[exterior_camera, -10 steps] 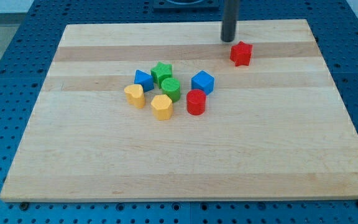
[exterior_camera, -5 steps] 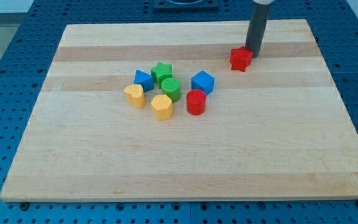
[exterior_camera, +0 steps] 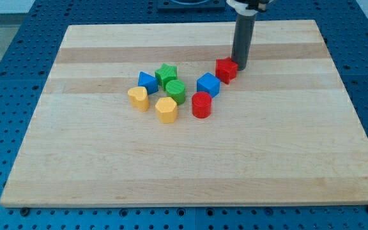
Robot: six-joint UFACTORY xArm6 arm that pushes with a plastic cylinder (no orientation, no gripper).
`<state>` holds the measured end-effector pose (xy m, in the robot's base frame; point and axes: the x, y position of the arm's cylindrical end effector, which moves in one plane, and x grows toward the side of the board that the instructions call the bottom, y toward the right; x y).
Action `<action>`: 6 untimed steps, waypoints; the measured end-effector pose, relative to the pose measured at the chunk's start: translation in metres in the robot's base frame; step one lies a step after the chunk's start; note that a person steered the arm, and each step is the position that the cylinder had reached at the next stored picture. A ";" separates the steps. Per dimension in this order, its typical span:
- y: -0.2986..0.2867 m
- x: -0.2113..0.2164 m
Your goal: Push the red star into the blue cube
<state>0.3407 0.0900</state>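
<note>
The red star (exterior_camera: 225,69) lies on the wooden board (exterior_camera: 267,147), just up and right of the blue cube (exterior_camera: 207,84); whether they touch I cannot tell. My tip (exterior_camera: 239,66) stands against the star's right side. The rod rises straight up out of the view's top.
A red cylinder (exterior_camera: 201,105) sits just below the blue cube. To the left cluster a green star (exterior_camera: 166,74), a green cylinder (exterior_camera: 176,92), a small blue block (exterior_camera: 147,82), a yellow heart-like block (exterior_camera: 138,98) and a yellow hexagon-like block (exterior_camera: 166,109).
My tip came around to the red star's right side and pushed it left and down, from the board's upper right to beside the blue cube. The other blocks have not moved.
</note>
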 end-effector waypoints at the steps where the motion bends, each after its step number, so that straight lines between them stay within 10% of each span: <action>1: -0.013 0.000; 6: -0.066 0.000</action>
<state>0.3407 0.0239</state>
